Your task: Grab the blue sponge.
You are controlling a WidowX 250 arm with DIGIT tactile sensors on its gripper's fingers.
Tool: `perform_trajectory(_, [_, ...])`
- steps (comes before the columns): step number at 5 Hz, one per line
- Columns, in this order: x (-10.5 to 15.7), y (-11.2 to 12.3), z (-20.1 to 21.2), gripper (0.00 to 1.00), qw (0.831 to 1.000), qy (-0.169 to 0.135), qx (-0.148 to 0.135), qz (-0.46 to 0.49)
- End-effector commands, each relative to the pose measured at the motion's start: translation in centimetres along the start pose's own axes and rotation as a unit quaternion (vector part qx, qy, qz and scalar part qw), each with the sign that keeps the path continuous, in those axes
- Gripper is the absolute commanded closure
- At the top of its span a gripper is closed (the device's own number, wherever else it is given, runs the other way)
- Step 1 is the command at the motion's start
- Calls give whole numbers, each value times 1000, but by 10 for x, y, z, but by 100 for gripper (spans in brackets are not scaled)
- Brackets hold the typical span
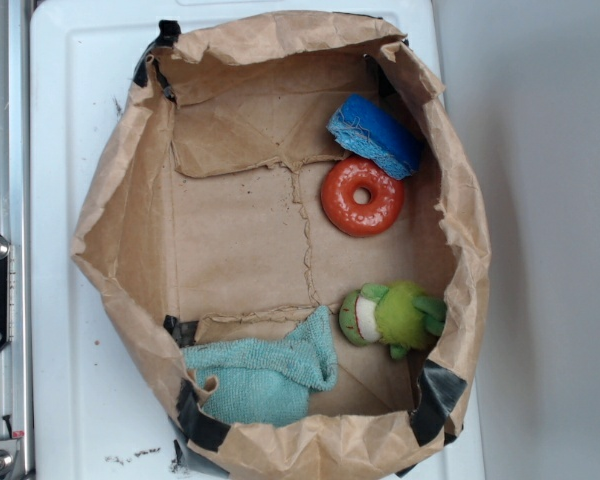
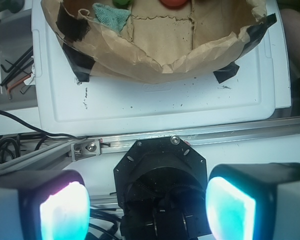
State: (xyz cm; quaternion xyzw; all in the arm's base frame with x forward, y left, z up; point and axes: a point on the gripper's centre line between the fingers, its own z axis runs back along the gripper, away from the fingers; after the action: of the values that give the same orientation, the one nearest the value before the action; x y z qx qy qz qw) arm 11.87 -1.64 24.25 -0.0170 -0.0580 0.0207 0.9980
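— White plastic lid [image 1: 70,120] underneath, pale wall off to one side, aluminium rail [image 1: 0,150] along the edge. Any progress to report?

— None visible. Nothing gripped, nothing lifted. Blue sponge [image 1: 377,134] untouched in a far corner of the paper-bag tray [image 1: 120,220], tipped up against the crumpled wall and overlapping the top of the red ring [image 1: 362,195].

— And the gripper?

— Absent from the exterior view. Seen only from the wrist camera: gripper [image 2: 147,205] hanging outside the tray, over the rail and the robot's own black base [image 2: 160,175]. Fingers [image 2: 65,210] spread wide, empty, pads glowing cyan-white. Sponge itself out of the wrist frame.

— So everything left?

— Apparently: travel over the tray, descent onto the sponge, closing, lift. Whole job ahead, judging from this.

— Materials?

— Sponge: thick, rectangular, bright-blue foam, with a paler frayed layer along its lower edge. Likely soft enough to compress under the pads. Ring: glossy, smooth, doughnut-shaped, hard-looking. Tray: brown kraft paper, creased and rumpled, rolled rim, black tape at the corners.

— Anything else inside?

— Teal terry cloth [image 1: 265,370], nubbly and bunched, in the near corner; fuzzy green plush toy [image 1: 395,315] by the opposite wall. Both well apart from the sponge. Easy to confuse cloth and sponge by colour alone, though not by shape.
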Motion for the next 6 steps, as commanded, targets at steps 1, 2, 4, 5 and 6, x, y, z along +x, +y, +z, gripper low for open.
perform_trajectory(1, [0,0,0,0,1000,0,0,0])
perform_trajectory(2, [48,7,-22,0,999,-10,38,-27])
perform_trajectory(4, [100,12,-36,0,989,-46,68,-123])
perform_trajectory(5, [112,23,-46,0,970,-64,67,-224])
perform_trajectory(6, [130,33,-58,0,943,-82,70,-314])
